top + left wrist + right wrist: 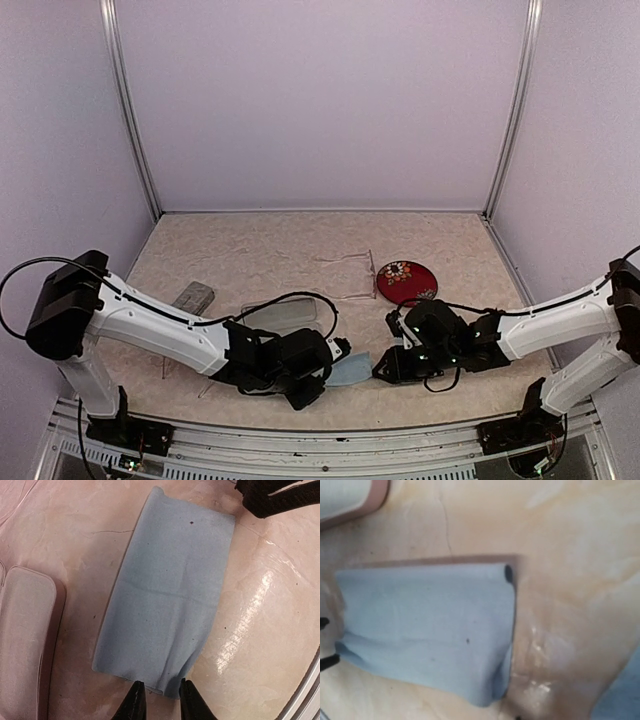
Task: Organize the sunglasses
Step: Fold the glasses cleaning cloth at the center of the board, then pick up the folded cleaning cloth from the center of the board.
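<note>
Top view only: red disc [406,282].
Left hand [159,696]: narrow gap over cloth [165,595] edge.
Right hand [384,371]: tips cut off; cannot tell.

In the top view you can make out one pair of sunglasses [370,268] with certainty: the pale one, with a very thin clear-pinkish frame and long slim arms. It lies flat, just to the left of the red round disc [406,282]; whether it touches the disc you cannot tell. The arms seem unfolded and run to the left, away from the disc, one farther back and one nearer. The frame is so thin that its lenses hardly show. Nothing grips it.
</note>
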Controlling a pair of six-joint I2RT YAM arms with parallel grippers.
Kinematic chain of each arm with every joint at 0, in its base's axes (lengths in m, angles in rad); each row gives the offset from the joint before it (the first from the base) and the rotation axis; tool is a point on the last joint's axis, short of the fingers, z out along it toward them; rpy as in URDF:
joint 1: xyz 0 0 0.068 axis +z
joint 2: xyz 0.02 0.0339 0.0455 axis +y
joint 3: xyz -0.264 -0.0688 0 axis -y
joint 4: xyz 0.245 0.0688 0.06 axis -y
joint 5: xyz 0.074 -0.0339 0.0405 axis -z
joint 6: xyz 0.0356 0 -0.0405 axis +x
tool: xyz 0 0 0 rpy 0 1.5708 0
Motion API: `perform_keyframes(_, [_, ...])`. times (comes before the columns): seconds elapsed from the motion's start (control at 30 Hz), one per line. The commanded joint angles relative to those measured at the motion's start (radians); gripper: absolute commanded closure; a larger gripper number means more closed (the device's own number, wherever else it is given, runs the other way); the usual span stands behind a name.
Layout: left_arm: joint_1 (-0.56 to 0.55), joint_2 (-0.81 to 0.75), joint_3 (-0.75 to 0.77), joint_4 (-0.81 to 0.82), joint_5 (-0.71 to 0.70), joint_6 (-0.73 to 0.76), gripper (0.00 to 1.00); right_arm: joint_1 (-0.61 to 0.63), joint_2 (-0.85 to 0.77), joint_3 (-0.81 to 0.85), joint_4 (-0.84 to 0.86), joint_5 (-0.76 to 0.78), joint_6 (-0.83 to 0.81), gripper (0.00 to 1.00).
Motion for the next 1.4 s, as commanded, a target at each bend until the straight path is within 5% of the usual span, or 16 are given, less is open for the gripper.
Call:
perform_keyframes(0.0, [-0.007,-0.055,-0.013,-0.020,0.006,-0.003,0.75,0.011,-0.028,0.009,-0.044,0.046,-0.006,0.69])
perform_keyframes(0.5, [0.114,-0.142,-0.100,0.091,0.167,-0.022,0.55,-0.106,0.106,0.139,0.002,-0.060,-0.278,0.61])
perform_keyframes(1.37, [0.241,0.015,-0.111,0.198,0.286,-0.083,0.53,-0.206,0.292,0.182,0.069,-0.240,-0.542,0.58])
